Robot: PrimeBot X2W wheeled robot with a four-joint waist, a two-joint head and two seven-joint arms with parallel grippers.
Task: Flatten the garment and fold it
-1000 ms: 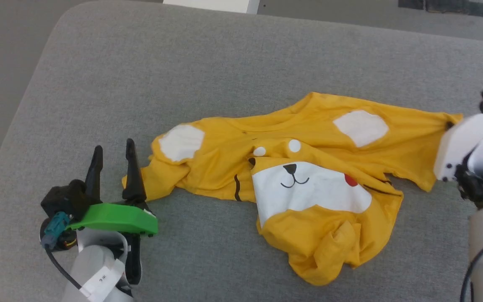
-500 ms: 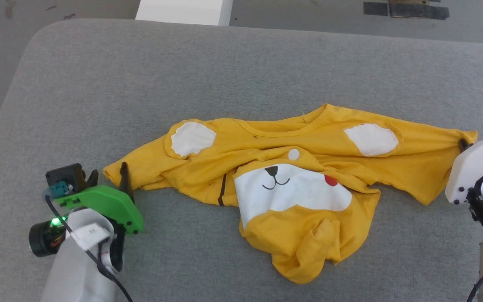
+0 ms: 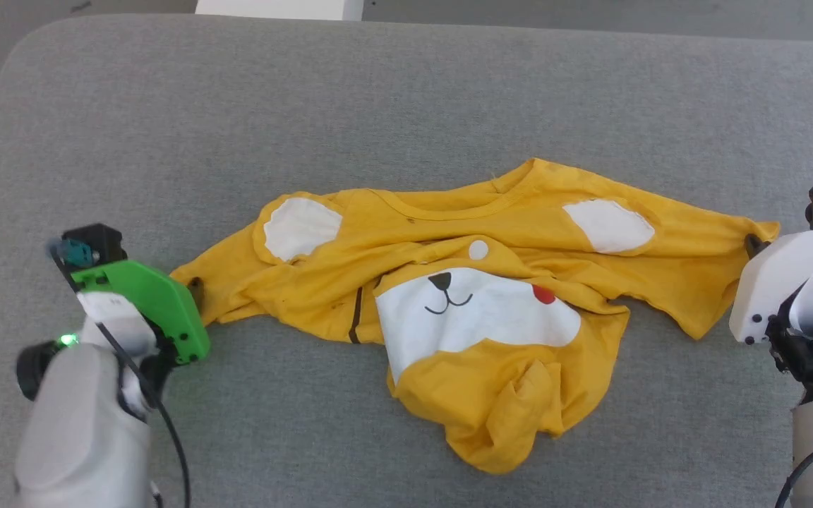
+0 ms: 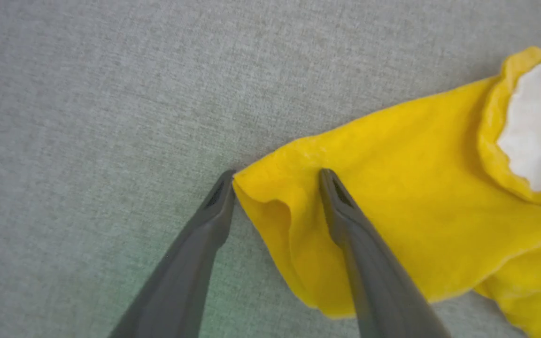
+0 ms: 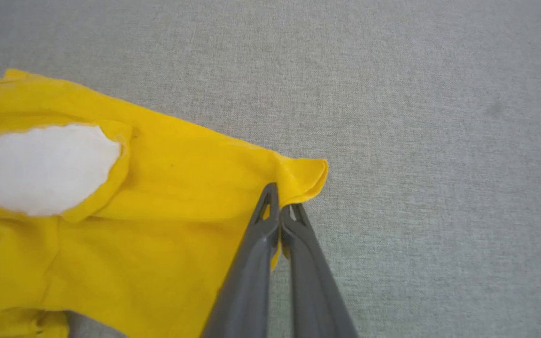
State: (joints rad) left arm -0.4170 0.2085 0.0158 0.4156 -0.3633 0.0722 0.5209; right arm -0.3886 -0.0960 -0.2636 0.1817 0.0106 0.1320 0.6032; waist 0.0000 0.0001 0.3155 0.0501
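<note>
The mustard-yellow T-shirt (image 3: pixel 491 310) lies face up near the middle of the grey fabric-covered table (image 3: pixel 406 92). Its neckline is on the far side, and its two sleeves are drawn out toward opposite sides. The cartoon face (image 3: pixel 470 317) is creased, and the lower body (image 3: pixel 512 416) is bunched in folds toward the near edge, so the shirt is far from flat.

The right gripper (image 5: pixel 280 202) has its jaws pressed together on the hem of the right sleeve (image 5: pixel 195 188), pinching the cloth just inside its curled corner. That grip appears meant to anchor one end of the shirt while the other end is pulled.

The left gripper (image 4: pixel 277 180) is down at the tip of the left sleeve (image 4: pixel 392 188) with its jaws spread. One finger stands at the outer edge of the fabric and the other rests on top of it, so the sleeve tip sits between them, not yet pinched. This straddle looks like the setup for a matching grip.

Once both ends are held, a sideways stretch would likely flatten the shoulders. The rumpled lower body would probably need separate smoothing before any fold.
</note>
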